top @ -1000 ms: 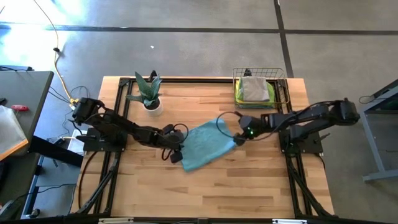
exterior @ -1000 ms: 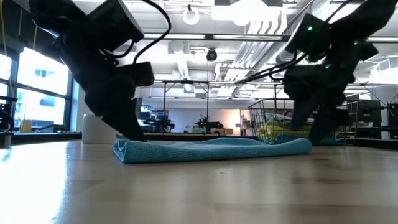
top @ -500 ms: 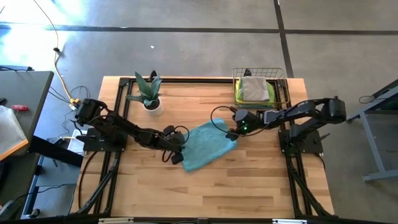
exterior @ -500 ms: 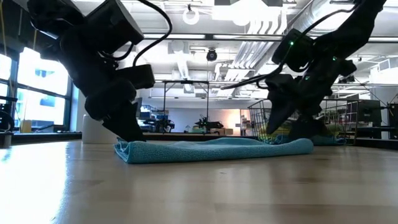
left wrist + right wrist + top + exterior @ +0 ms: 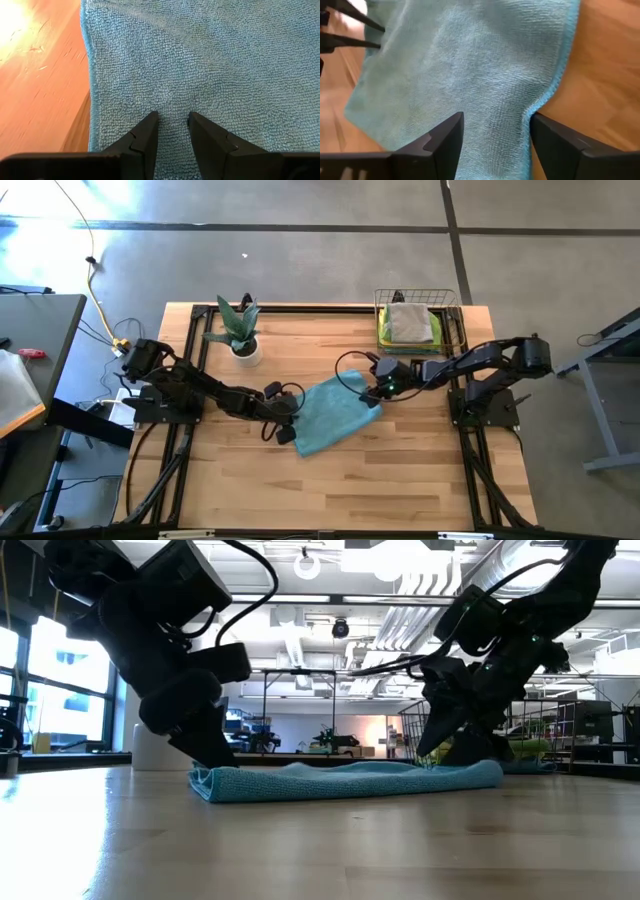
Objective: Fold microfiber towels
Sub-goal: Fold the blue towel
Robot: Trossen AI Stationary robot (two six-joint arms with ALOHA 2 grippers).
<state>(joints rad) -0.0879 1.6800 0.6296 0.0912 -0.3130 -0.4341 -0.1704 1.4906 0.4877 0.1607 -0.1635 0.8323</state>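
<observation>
A teal-blue microfiber towel [image 5: 332, 415] lies flat on the wooden table [image 5: 400, 480], near its middle. My left gripper [image 5: 285, 428] is at the towel's left end. Its fingers are a narrow gap apart, and their tips point down at the cloth [image 5: 172, 100]. My right gripper [image 5: 372, 391] is about half open low over the towel's right end. Its fingers stand on either side of the hemmed edge [image 5: 547, 97]. Green and grey towels lie in the wire basket [image 5: 420, 322]. My left gripper sets its two fingertips [image 5: 150, 122] on the towel's top face, just inside its left edge [image 5: 90, 100]. It comes slanting down from the table's left. The cloth lies flat on the table between them. I cannot tell whether my right gripper touches the towel.
A potted plant [image 5: 238, 330] stands at the far left of the table. The copper wire basket stands at the far right corner. Bare wood lies along the near side of the table.
My right gripper has gone toward the table's left and a little toward the far edge. It has come from beside the towel's right corner to over its right end. My left gripper stays at the towel's left end.
</observation>
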